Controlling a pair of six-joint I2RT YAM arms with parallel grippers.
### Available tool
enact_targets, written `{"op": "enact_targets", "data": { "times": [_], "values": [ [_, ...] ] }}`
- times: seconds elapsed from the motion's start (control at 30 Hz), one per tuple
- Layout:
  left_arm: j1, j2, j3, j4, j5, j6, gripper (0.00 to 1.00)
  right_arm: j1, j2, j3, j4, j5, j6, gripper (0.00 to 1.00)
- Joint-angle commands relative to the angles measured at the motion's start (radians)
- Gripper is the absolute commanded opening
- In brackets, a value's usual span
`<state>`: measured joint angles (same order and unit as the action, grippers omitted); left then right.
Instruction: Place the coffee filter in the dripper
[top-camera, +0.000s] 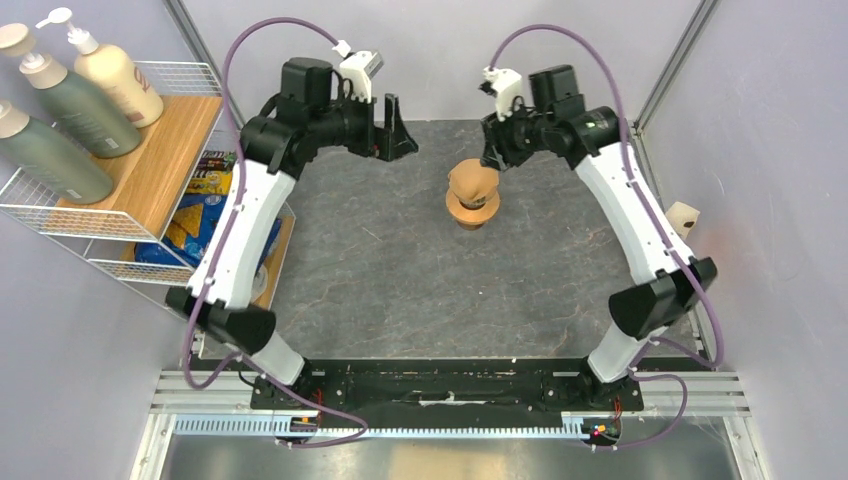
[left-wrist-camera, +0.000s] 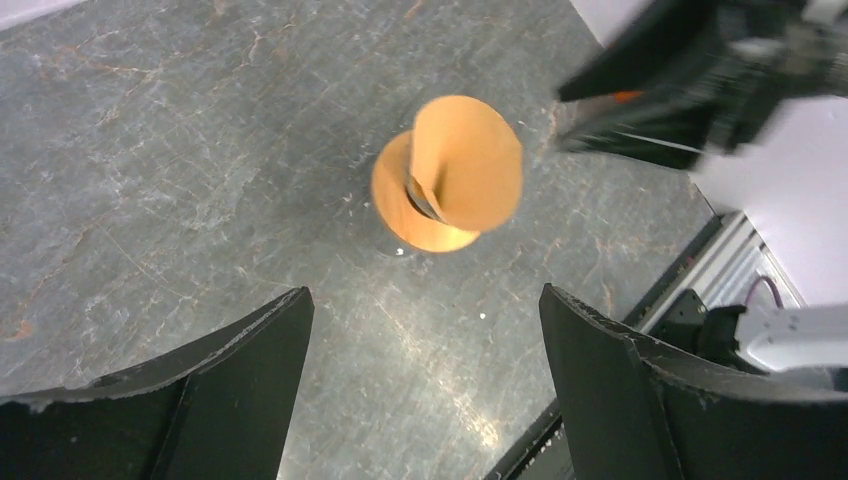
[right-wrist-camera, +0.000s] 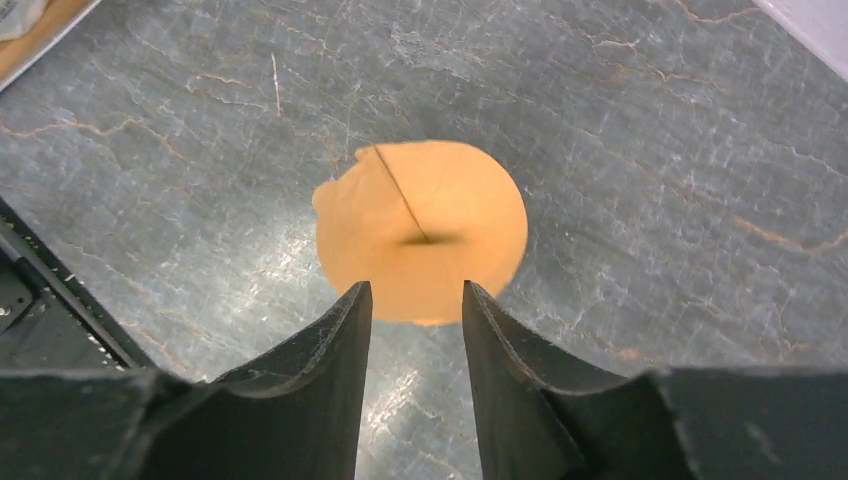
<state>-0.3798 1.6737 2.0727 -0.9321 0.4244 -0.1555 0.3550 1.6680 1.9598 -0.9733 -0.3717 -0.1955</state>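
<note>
A tan-brown paper coffee filter (top-camera: 473, 180), opened into a cone, sits point-down in the dripper (top-camera: 470, 213), its rim rising above the dripper's round light-wood collar. The two stand upright about midway back on the worktop, slightly right of centre.

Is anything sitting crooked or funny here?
Yes. The tan-brown paper cone filter leans sideways in the clear glass dripper with its light-wood ring. It pokes up instead of sitting snugly, and more of the ring shows on one side.
</note>
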Motion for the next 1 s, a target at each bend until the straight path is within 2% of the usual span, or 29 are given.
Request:
{"op": "enact_targets", "data": {
  "times": [0.0,0.23,0.97],
  "values": [
    [-0.009,-0.106,-0.120,0.060,0.008,0.041,0.91,0.066,0.090,0.090,-0.016,0.123,-0.065,0.44],
    [0.006,-0.166,-0.202,0.093,-0.018,0.011,0.92,0.099,0.186,0.085,-0.021,0.174,-0.098,0.28],
    [0.050,-0.161,-0.245,0.107,-0.004,-0.003,0.94,0.116,0.250,-0.119,0.072,0.164,-0.165,0.30]
  ]
}}
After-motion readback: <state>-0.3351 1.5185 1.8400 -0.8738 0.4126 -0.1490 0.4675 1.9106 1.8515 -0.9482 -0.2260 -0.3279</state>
